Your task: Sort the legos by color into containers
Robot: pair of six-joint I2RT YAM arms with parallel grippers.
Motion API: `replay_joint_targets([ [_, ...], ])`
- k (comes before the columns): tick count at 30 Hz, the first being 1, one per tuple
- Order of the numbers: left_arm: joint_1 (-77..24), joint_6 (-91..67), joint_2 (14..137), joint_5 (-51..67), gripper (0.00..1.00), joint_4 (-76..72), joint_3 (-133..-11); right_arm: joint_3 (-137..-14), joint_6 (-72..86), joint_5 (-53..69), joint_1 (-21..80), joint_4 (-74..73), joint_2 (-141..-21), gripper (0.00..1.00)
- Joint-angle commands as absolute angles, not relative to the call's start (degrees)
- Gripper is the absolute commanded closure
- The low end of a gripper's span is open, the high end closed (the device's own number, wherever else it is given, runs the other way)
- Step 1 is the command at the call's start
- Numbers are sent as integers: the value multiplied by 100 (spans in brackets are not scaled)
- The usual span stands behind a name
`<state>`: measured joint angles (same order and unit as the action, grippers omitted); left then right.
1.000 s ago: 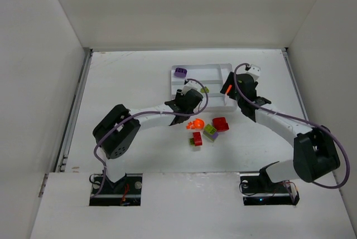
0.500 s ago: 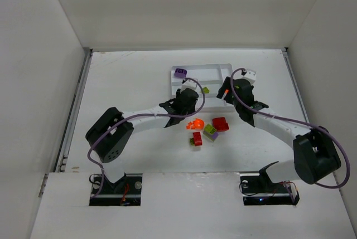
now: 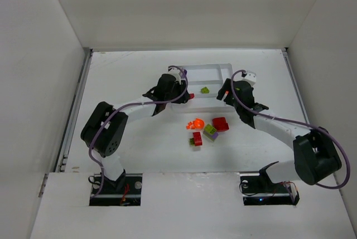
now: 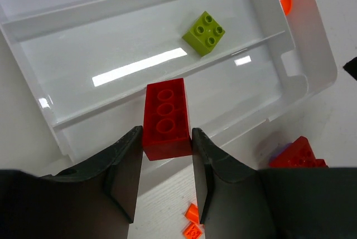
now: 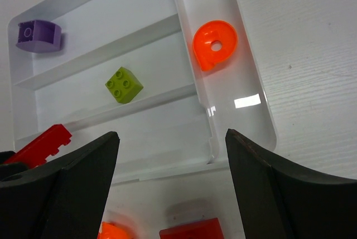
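The left arm (image 3: pixel 136 108) reaches forward and inward, its left gripper (image 4: pixel 165 138) pinched on a red brick (image 4: pixel 166 113). The right arm (image 3: pixel 273 123) stretches forward too, its right gripper (image 5: pixel 172 138) spread wide.

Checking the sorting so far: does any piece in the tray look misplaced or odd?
Nothing stands out: the purple piece, lime brick and orange round piece each lie alone in separate tray slots.

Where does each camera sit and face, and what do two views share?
Top external: above, behind the bases, looking down at the table; left arm and right arm show.
Left wrist: over the tray, facing down; left gripper holds a red brick.
Right wrist: over the tray, facing down; right gripper open.
Wrist views share the green brick.
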<state>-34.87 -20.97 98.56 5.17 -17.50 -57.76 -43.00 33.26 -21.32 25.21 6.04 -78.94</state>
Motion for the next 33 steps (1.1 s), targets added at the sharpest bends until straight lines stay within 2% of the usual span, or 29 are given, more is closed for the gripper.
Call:
replay_joint_targets([
  [1,-3388,-2250,10081,1344,77,-1881,-6003,-4263,3384,-2092,2536,975,-7629,17],
  [5,-3405,-2224,10178,1284,72,-1740,-6012,-4236,3384,-2092,2535,976,-7576,17],
  [7,-3397,-2241,10187,1065,63,-1705,-5986,-4236,3384,-2092,2553,976,-7550,16],
  [12,-3370,-2162,9967,581,58,-1617,-5889,-4210,3375,-2092,2553,976,-7489,16],
  [16,-3379,-2110,9608,89,44,-1626,-5679,-4192,3305,-2092,2570,976,-7348,18],
  [17,-3388,-2109,9467,-43,42,-1643,-5591,-4192,3279,-2092,2623,967,-7295,21],
  [19,-3397,-2188,9151,-289,41,-1670,-5424,-4157,3208,-2083,2842,879,-7120,35],
  [20,-3414,-2249,8958,-421,41,-1705,-5310,-4140,3199,-2083,2939,827,-7032,43],
  [21,-3440,-2302,8747,-535,41,-1757,-5178,-4122,3191,-2083,3140,687,-6892,57],
  [22,-3467,-2381,8484,-632,43,-1845,-4985,-4105,3182,-2083,3325,538,-6760,65],
  [24,-3520,-2539,8062,-711,47,-1959,-4652,-4087,3190,-2135,3720,186,-6549,75],
  [26,-3555,-2706,7658,-738,51,-1986,-4300,-4026,3252,-2188,4194,-192,-6399,79],
  [29,-3564,-3005,7138,-730,57,-1951,-3781,-3877,3479,-2241,4924,-719,-6293,75],
  [33,-3713,-3164,6593,-686,58,-1986,-3174,-3744,4024,-2399,5768,-1414,-6232,44],
])
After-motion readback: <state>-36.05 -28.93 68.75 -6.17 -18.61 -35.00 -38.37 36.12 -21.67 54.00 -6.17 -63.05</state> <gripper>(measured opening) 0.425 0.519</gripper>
